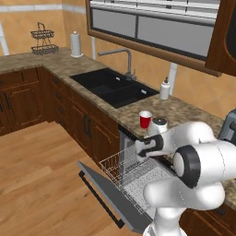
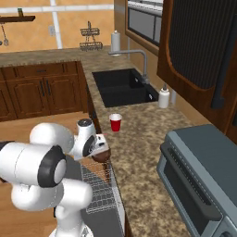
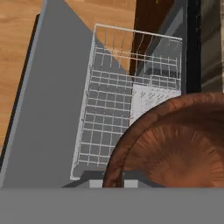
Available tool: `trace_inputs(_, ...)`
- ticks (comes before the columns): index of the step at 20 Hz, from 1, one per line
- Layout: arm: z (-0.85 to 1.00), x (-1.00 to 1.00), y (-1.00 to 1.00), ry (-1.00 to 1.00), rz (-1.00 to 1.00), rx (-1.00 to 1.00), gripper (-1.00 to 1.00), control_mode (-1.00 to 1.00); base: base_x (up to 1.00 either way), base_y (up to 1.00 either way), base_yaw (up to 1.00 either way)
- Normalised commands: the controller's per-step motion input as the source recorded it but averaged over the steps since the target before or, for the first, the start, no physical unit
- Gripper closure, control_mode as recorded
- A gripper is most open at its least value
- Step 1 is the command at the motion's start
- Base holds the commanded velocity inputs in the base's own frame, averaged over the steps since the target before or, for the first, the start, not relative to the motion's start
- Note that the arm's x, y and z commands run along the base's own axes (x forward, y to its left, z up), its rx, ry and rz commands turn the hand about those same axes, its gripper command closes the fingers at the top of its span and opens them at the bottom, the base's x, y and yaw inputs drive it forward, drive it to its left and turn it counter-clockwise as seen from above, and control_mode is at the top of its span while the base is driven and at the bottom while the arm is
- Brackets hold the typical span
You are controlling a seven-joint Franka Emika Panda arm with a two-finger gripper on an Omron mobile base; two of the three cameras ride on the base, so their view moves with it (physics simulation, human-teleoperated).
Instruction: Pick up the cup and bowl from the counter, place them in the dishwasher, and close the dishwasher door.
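Observation:
The dark brown bowl (image 2: 101,155) hangs at my gripper (image 2: 99,147), which is shut on its rim, just off the counter's (image 2: 139,139) front edge. From the hand view the bowl (image 3: 175,146) looms large at lower right, above the dishwasher's white wire rack (image 3: 111,118). That rack (image 1: 131,173) is pulled out over the lowered grey dishwasher door (image 1: 108,196). The red cup (image 1: 145,119) stands upright on the counter (image 1: 184,113) just behind the hand; it is also in the right base view as the cup (image 2: 115,122).
A black sink (image 1: 110,85) with a faucet lies left of the cup, a white soap dispenser (image 1: 164,89) behind it. A grey toaster oven (image 2: 203,176) takes up the counter's right end. Wooden floor (image 1: 37,184) lies left of the open door.

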Motion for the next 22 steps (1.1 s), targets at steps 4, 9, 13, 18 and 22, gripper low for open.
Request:
trace_inputs(4,-0.21,0.45,0.95,0.05,0.00,-0.03,1.00,-1.00,0.00,0.00,0.00)
trace_inputs(9,-0.49,0.82,0.64,0.13,-0.03,-0.01,1.00,-1.00,0.00,0.00,0.00)
trace_inputs(13,-0.68,0.80,0.31,0.09,-0.01,0.00,1.00,-1.00,0.00,0.00,0.00)
trace_inputs(18,-0.71,0.68,0.03,0.04,-0.01,0.00,1.00,-1.00,0.00,0.00,0.00)
trace_inputs(22,-0.83,0.55,0.00,0.05,-0.01,0.00,1.00,-1.00,0.00,0.00,0.00)
